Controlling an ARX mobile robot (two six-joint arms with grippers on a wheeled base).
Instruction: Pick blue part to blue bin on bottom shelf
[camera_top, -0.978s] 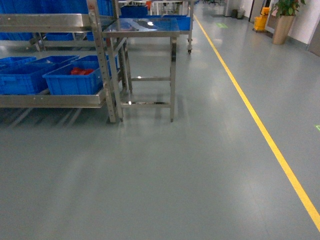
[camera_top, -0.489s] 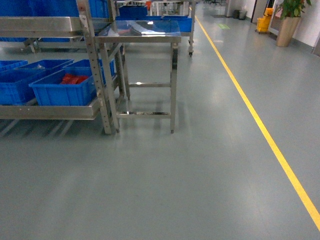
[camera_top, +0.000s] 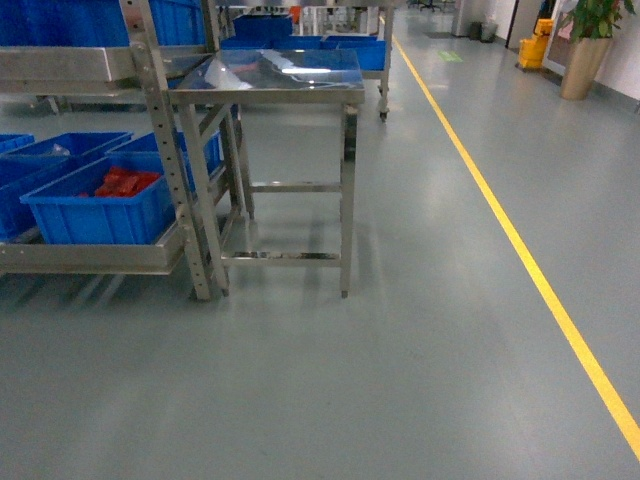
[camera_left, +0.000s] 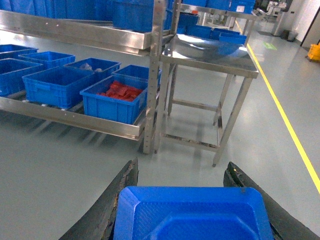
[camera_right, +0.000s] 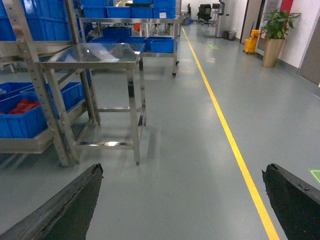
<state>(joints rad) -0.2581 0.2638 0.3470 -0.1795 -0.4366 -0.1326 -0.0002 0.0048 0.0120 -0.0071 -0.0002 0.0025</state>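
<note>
A flat blue part (camera_left: 192, 215) with a raised rim fills the bottom of the left wrist view. My left gripper (camera_left: 182, 169) is shut on it, one dark finger on each side. My right gripper (camera_right: 183, 170) stands open over bare floor, holding nothing. Neither gripper shows in the head view. The bottom shelf (camera_top: 90, 258) (camera_left: 75, 119) of the steel rack lies ahead to the left and carries several blue bins. One bin (camera_top: 100, 205) (camera_left: 117, 100) holds red parts; a neighbouring blue bin (camera_left: 57, 85) looks empty.
A small steel table (camera_top: 270, 75) stands right beside the rack's corner post (camera_top: 170, 150). A yellow floor line (camera_top: 520, 250) runs along the right. A potted plant (camera_top: 590, 40) and yellow bucket (camera_top: 532, 48) stand far back. The rack's upper shelf (camera_left: 80, 32) holds more blue bins.
In the head view the rack and table have grown larger and slid left and down, so the robot has come closer to them.
</note>
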